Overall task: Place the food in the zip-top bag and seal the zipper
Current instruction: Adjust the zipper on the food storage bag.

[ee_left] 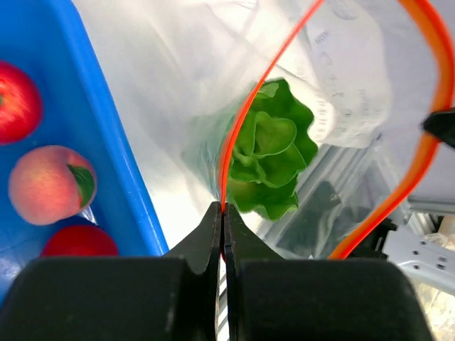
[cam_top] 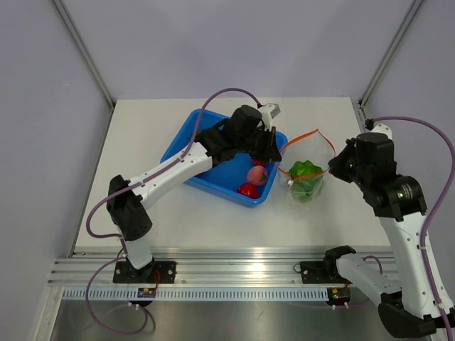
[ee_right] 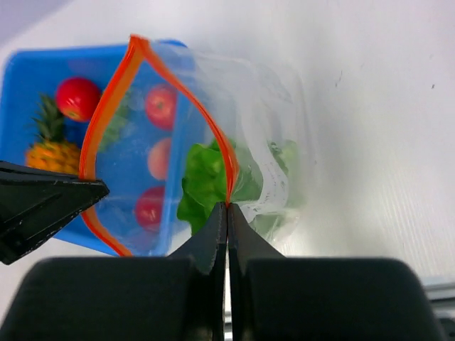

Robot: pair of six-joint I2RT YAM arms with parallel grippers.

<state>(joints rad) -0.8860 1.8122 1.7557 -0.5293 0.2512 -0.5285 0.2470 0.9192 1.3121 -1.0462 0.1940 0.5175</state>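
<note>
The clear zip-top bag (cam_top: 309, 186) hangs open between my two grippers, right of the blue tub. Its orange-red zipper (cam_top: 306, 135) forms an open loop. The green cabbage (cam_top: 306, 175) sits inside the bag. My left gripper (cam_top: 279, 158) is shut on the zipper's left side (ee_left: 245, 114). My right gripper (cam_top: 330, 169) is shut on the zipper's right side (ee_right: 224, 153). In the left wrist view the cabbage (ee_left: 274, 153) shows through the plastic. A peach (cam_top: 257, 175) and a red fruit (cam_top: 248, 190) lie in the tub. The pineapple (ee_right: 50, 145) lies there too.
The blue tub (cam_top: 186, 155) stands left of the bag, under my left arm. It holds several fruits, among them another red fruit (ee_right: 77, 97). The table's right edge and a frame post are close behind my right arm.
</note>
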